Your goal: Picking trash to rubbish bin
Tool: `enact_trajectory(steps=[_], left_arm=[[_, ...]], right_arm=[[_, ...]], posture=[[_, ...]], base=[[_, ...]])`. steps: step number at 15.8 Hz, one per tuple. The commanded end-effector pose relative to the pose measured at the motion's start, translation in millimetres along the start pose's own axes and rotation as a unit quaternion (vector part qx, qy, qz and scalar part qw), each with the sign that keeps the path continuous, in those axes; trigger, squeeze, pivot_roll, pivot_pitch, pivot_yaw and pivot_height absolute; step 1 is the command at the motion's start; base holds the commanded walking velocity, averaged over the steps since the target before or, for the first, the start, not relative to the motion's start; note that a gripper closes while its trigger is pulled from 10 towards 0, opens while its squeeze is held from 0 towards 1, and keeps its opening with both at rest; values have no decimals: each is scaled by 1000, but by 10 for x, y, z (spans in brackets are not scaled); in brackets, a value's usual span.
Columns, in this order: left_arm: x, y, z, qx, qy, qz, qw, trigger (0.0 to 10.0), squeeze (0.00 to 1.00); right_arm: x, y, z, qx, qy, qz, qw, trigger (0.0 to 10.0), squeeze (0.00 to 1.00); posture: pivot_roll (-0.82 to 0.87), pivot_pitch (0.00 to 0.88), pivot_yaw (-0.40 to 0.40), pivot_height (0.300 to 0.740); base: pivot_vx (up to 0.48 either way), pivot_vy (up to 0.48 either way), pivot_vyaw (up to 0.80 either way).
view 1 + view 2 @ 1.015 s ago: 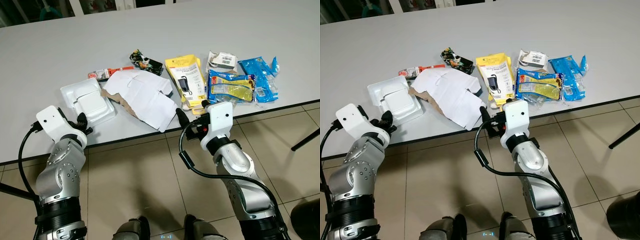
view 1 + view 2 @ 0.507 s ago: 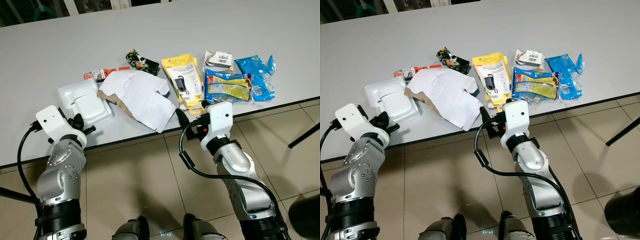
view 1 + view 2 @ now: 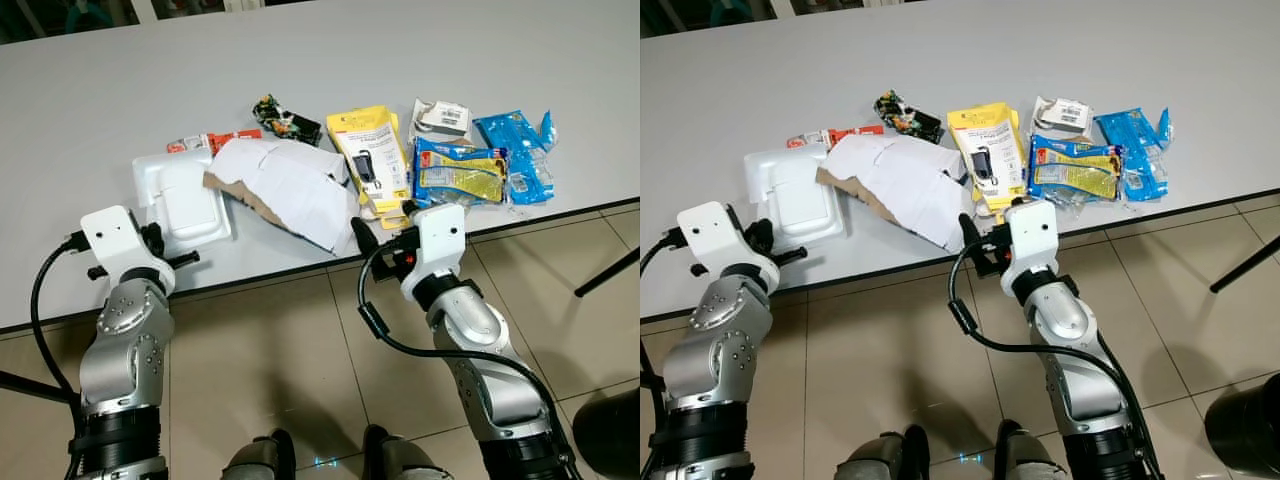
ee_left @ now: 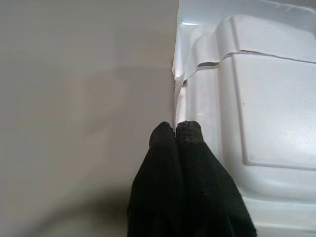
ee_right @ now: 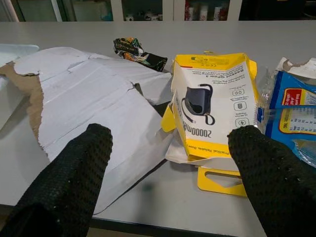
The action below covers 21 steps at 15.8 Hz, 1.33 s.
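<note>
At table edge: pinching white foam tray (image 3: 185,196) rim, left gripper (image 4: 175,129) clenched.
Tray: now sliding to the right, rotating.
Right gripper (image 5: 170,148): hovering spread before yellow package (image 5: 213,104).

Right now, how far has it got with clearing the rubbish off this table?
Hardly begun: nothing looks binned yet. In hand: the left gripper is shut on the rim of the white plastic tray. The right gripper is open before the yellow power bank package. Left on the table: torn white cardboard, blue snack wrappers, small wrappers.
</note>
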<state>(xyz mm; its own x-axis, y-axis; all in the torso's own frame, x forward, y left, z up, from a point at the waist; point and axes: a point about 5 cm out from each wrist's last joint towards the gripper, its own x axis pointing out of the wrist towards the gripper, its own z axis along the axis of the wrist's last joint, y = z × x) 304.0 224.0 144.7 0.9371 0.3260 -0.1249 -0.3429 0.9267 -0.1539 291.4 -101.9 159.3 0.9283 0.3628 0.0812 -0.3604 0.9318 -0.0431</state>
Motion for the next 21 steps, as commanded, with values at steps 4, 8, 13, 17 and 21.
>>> enact_trajectory(steps=[4,8,13,17,21], left_arm=[[-42,110,271,83,-83,46,992,0,0],[-106,94,403,150,-134,53,978,0,0],[-307,-34,272,193,-138,4,972,0,0],[-400,-91,191,202,-133,-18,970,0,0],[-409,-134,207,207,-137,-20,969,0,0]], right_arm=[[-4,9,-8,-2,5,4,1000,10000,0],[14,20,-21,0,7,7,1000,10000,0],[98,-96,-37,-5,13,6,1000,10000,1000],[137,-156,-38,-13,15,6,1000,10000,1000],[186,-164,-29,-44,7,24,999,10000,1000]], posture=[[-67,188,44,740],[-64,186,46,740],[-42,193,36,740],[-37,198,37,740],[-36,205,35,740]], base=[[0,0,0],[0,0,0],[0,0,0],[0,0,0],[0,0,0]])
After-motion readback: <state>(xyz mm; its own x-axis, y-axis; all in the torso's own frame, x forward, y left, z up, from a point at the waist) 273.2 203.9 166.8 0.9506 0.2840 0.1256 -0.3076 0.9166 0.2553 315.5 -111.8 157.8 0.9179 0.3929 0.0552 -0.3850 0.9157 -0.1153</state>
